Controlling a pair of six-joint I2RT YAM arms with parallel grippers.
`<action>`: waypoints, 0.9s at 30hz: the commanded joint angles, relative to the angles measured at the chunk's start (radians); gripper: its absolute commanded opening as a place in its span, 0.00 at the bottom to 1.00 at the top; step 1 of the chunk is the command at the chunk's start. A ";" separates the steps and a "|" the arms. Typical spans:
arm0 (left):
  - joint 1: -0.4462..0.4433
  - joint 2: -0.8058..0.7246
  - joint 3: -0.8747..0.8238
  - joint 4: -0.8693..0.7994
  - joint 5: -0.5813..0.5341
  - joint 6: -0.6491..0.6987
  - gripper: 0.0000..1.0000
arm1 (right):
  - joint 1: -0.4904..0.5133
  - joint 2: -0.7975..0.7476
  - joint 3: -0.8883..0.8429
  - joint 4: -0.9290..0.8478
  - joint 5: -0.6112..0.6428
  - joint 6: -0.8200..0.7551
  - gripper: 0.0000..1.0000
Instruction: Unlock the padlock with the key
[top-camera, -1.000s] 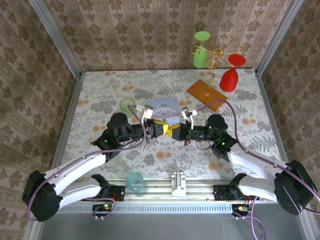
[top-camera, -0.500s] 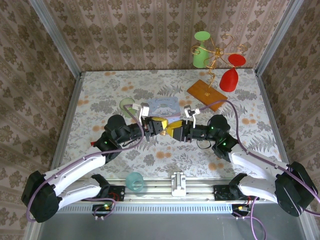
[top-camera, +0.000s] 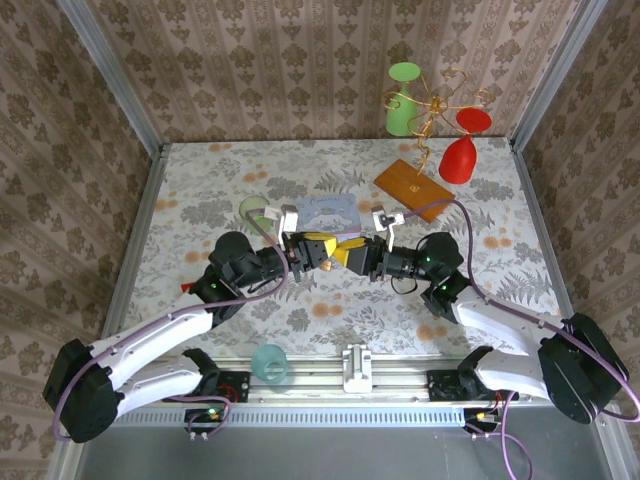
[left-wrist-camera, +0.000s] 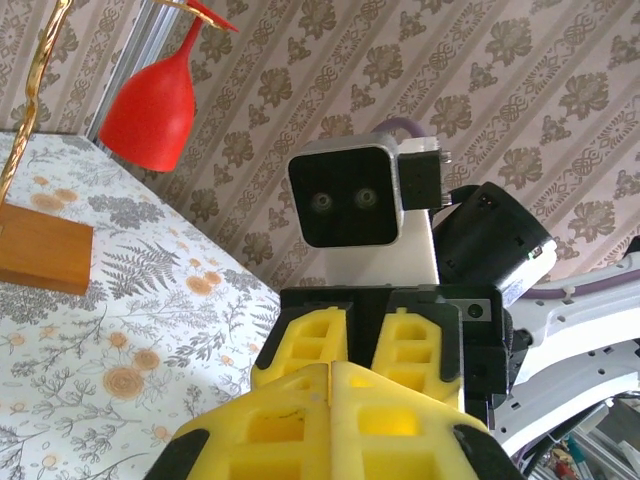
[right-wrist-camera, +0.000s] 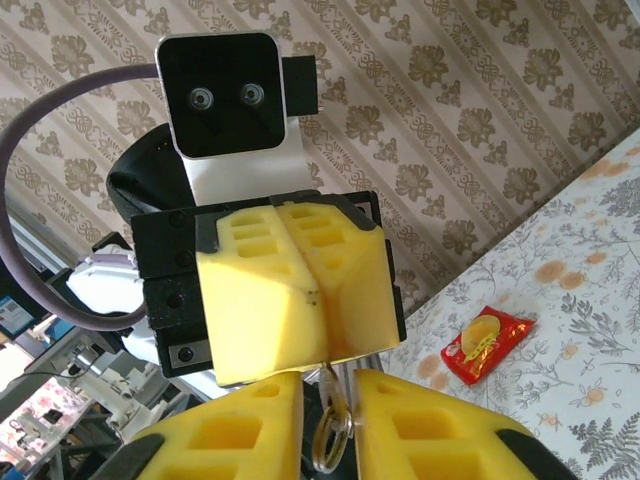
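My left pincer (right-wrist-camera: 320, 345) is pressed together and faces my right pincer (right-wrist-camera: 330, 392) tip to tip, above the table (top-camera: 190, 190). My right fingers stand slightly apart, with what looks like the key (right-wrist-camera: 331, 432) upright in the gap. Whether they pinch it I cannot tell.

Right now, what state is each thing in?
left gripper: shut, fingers pressed together.
right gripper: fingers narrowly apart; grip unclear.
metal loop: between the right gripper's fingers, below the left's tips; key or padlock, cannot tell.
red glass: hanging upside down on gold rack.
green glass: hanging there too.
teal cup: upright.
red packet: lying flat.
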 joint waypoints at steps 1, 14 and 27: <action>-0.004 0.001 -0.013 0.055 -0.003 -0.021 0.00 | -0.003 0.005 -0.012 0.087 0.004 0.024 0.17; 0.004 0.004 -0.020 0.023 -0.020 -0.005 0.47 | -0.004 -0.023 -0.030 -0.028 0.046 -0.032 0.00; 0.097 0.061 0.152 -0.552 -0.243 0.182 1.00 | -0.041 0.028 0.087 -0.760 0.243 -0.230 0.00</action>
